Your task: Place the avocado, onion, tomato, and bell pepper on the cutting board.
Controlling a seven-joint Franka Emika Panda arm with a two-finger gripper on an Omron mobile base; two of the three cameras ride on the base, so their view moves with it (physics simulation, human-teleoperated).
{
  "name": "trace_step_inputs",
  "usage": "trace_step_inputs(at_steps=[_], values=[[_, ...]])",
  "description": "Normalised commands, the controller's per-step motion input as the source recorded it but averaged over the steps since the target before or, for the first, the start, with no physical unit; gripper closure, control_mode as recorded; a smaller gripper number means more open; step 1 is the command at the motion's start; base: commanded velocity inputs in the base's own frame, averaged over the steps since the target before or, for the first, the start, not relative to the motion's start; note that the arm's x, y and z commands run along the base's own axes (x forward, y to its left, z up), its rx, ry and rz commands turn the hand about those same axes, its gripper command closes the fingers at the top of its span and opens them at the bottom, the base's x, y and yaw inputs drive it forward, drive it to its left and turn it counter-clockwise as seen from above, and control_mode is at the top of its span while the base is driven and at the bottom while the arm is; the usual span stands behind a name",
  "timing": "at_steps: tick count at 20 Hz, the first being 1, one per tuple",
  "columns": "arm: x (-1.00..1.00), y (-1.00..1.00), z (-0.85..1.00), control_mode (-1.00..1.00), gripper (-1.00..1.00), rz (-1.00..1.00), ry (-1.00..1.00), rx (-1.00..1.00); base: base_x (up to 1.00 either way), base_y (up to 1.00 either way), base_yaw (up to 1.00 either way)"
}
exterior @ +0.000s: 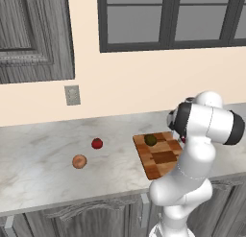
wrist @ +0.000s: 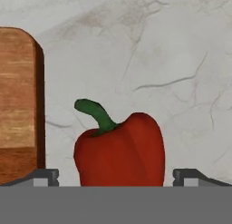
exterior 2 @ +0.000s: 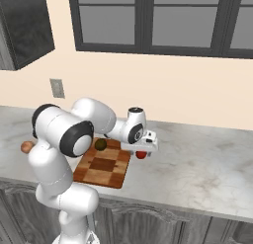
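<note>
A: Where is the gripper [wrist: 115,177]?

B: Low over the marble counter [wrist: 172,60], just past the right edge of the cutting board [exterior 2: 103,165] as the right base view shows it. In the hand view the two dark finger tips [wrist: 43,177] stand wide apart, one on each side of the red bell pepper [wrist: 120,150]. The jaws are spread and touch nothing that I can see.

A: How does the pepper lie?

B: In the hand view its body sits at the bottom, between the finger tips, and its green stem [wrist: 96,113] rises from the top of the body and curls toward the upper left. So its long axis runs up and down in that view, stem end away from the hand. Whether it stands upright or lies on its side on the counter, I cannot tell. In the right base view only a small red part of it peeks out under the gripper [exterior 2: 143,150].

A: And the board?

B: Its rounded wooden corner fills the left edge of the hand view, just beside the pepper but apart from it.

A: The rest?

B: The avocado [exterior: 151,139] rests on the board near its far edge. The tomato [exterior: 97,143] and the onion [exterior: 79,161] lie on the counter well to the left of the board, near each other, the onion closer to the front edge.
</note>
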Motion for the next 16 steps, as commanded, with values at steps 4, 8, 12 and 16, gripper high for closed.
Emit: trace_step_inputs(at_steps=[4,8,12,16], values=[[0.02,0.03,-0.13,-1.0,1.0,0.0,0.0,0.0,0.0,0.0,0.0],[0.0,0.03,-0.02,-1.0,1.0,0.0,0.0,0.0,0.0,0.0,0.0],[0.0,0.13,0.16,-1.0,1.0,0.0,-0.08,0.0,0.0,0.0,0.0],[-0.09,0.15,0.29,-1.0,1.0,0.0,-0.14,-0.02,0.0,0.0,0.0]])
